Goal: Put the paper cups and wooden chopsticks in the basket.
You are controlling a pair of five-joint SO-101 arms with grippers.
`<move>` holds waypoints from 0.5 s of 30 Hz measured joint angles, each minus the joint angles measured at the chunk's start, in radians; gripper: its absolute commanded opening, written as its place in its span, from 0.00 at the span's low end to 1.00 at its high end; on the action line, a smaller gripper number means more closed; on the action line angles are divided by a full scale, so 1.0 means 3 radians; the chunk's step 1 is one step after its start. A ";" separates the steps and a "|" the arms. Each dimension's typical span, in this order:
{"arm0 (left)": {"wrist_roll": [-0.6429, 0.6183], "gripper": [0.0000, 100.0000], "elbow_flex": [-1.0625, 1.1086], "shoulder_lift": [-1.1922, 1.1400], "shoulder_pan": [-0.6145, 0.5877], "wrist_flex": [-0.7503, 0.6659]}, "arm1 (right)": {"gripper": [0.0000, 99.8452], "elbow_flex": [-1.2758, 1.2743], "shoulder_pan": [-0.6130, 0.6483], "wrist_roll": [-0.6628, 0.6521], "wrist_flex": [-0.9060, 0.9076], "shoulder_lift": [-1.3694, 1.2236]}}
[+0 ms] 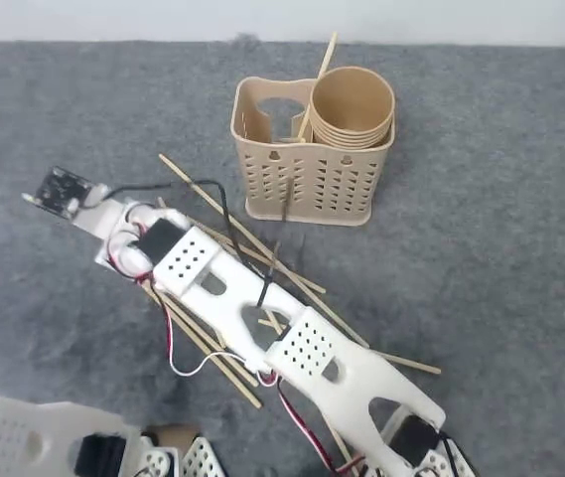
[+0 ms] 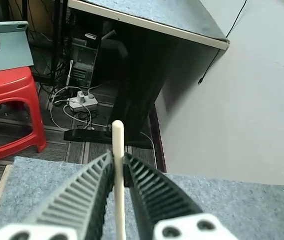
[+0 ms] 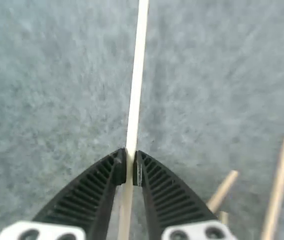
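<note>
Since the paper cups (image 1: 352,99) sit nested in the right compartment of the basket (image 1: 307,184), with one upright chopstick (image 1: 320,75) leaning out beside them, the cup half of the task looks done and the chopstick half barely begun. Several loose chopsticks (image 1: 188,181) lie criss-crossed on the grey table (image 1: 481,248), near and left of the basket. They are partly under the right arm (image 1: 252,293), so no exact count. Judgement: most sticks are left to move, two of them in hand. High view supplies the layout: basket, cups, pile, arm across the pile. The wrist views add the grips. Left wrist view: left gripper (image 2: 118,162) is closed nearly all the way on a pale chopstick (image 2: 118,135), whose tip pokes just past the fingertips. A red stool (image 2: 7,100) and room floor lie beyond the table edge, so this gripper faces off the table. Right wrist view: right gripper (image 3: 130,162) is pinched tight on a long chopstick (image 3: 138,75) that runs away over the grey surface, and three more stick ends (image 3: 279,180) lie just beside it. Cannot tell whether that long stick is lifted or resting on the table.
</note>
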State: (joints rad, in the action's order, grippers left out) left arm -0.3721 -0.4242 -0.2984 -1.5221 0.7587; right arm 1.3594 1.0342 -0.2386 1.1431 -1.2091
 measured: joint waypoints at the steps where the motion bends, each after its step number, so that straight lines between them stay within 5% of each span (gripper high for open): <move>1: 0.0000 0.01 0.0000 0.0000 0.0000 0.0000 | 0.01 0.0210 0.0005 0.0000 0.0169 0.0000; 8: 0.0000 0.01 0.0113 0.0020 0.0000 0.0000 | 0.01 0.0880 0.0000 0.0220 0.1335 0.0256; 15: 0.0000 0.01 0.0148 0.0087 0.0056 0.0061 | 0.01 0.0921 -0.0072 0.0542 0.2046 0.1396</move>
State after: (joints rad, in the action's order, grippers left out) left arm -0.3721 -0.3798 -0.2723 -1.5052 0.7772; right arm 1.6356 1.0127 -0.0760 1.7568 -0.7902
